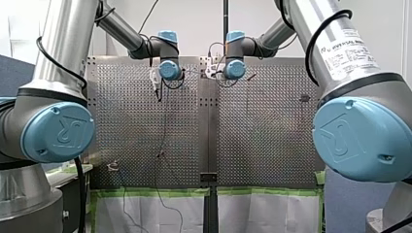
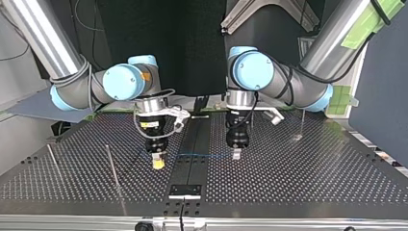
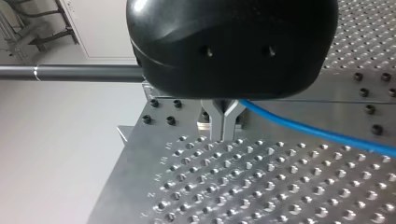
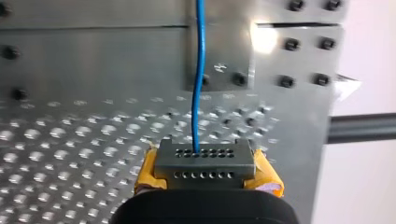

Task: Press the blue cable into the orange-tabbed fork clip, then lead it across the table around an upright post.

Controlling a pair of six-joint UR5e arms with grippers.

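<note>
Blue cable look: thin, bright blue cable [image 2: 197, 155], smooth and of one colour, no print to be seen on it
Blue cable place: in the top view it runs as a nearly straight line low over the perforated table [image 2: 298, 173], across the dark middle seam, from my right gripper [image 2: 157, 162] to my left gripper [image 2: 236, 154]
Right gripper: pressed together on the blue cable; in the right wrist view the line runs straight ahead from the middle of a grey holed block [image 4: 204, 163] with yellow pads [image 4: 148, 170] at either side
Left gripper: black housing, metal fingers [image 3: 217, 122] pressed together, tips down at the table; the cable comes out from behind them and leads off to one side; whether they grip it I cannot tell
Posts: a thin upright post [image 2: 112, 166] stands at the top view's left, near the right gripper, well apart from the cable
Writing: white sticker [image 1: 351, 51] on my right arm, its print too small to read surely
Logos: "UR" mark on the blue joint caps [image 1: 60, 131] in the front view
Table marks: small engraved characters along the plate edge in the left wrist view, only partly readable
</note>
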